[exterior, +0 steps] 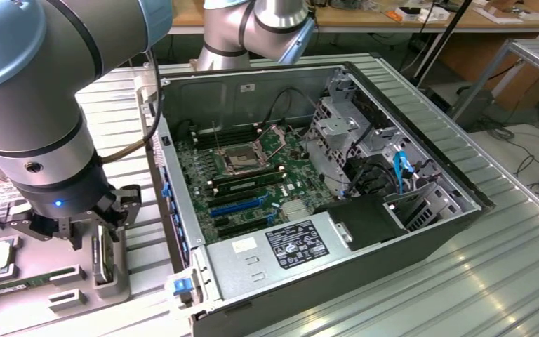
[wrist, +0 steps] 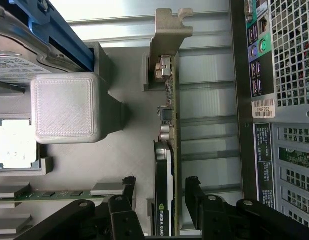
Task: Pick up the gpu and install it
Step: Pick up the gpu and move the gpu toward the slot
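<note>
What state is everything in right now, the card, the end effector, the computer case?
gpu: standing on edge in its gray holder, not gripped.
end effector: open, fingers either side of the gpu.
computer case: on its side, open, panel off.
blue expansion slots: empty.

Arm angled down, tool point(exterior: 81, 228) pointing downward, fingers point(wrist: 128, 189) spread apart.

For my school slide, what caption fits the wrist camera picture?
Open claw straddling the gpu standing on edge in the grey tray, beside the computer case.
</note>
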### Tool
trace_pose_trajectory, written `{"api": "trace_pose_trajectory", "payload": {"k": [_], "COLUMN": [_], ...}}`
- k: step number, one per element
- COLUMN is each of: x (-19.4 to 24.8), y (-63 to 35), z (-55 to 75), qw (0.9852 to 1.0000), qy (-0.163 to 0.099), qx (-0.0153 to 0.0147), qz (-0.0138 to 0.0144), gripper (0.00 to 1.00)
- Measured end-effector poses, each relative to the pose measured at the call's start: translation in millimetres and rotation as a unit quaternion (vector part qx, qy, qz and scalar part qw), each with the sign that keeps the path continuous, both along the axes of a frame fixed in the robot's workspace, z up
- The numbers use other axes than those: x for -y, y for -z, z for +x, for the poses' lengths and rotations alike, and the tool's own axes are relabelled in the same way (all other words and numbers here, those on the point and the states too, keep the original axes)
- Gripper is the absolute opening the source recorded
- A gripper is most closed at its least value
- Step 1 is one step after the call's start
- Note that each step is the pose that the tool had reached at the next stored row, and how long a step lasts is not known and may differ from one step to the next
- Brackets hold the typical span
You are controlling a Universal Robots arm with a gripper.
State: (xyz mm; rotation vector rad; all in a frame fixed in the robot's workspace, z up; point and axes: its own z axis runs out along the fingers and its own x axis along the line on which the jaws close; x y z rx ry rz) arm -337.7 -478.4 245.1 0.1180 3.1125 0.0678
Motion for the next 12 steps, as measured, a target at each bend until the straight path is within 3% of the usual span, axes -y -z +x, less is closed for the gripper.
{"api": "trace_pose_trajectory", "payload": {"k": [2, 3, 12], "x": [0.0, 0.0, 0.0], "y": [0.0, 0.0, 0.0], "z": [0.0, 0.0, 1.4], "qw": [1.0000, 1.0000, 1.0000], "qy": [0.000, 0.000, 0.000], "qx": [0.0000, 0.0000, 0.0000], "qz": [0.0000, 0.0000, 0.0000], "gripper": [0.51, 0.43, 0.43]}}
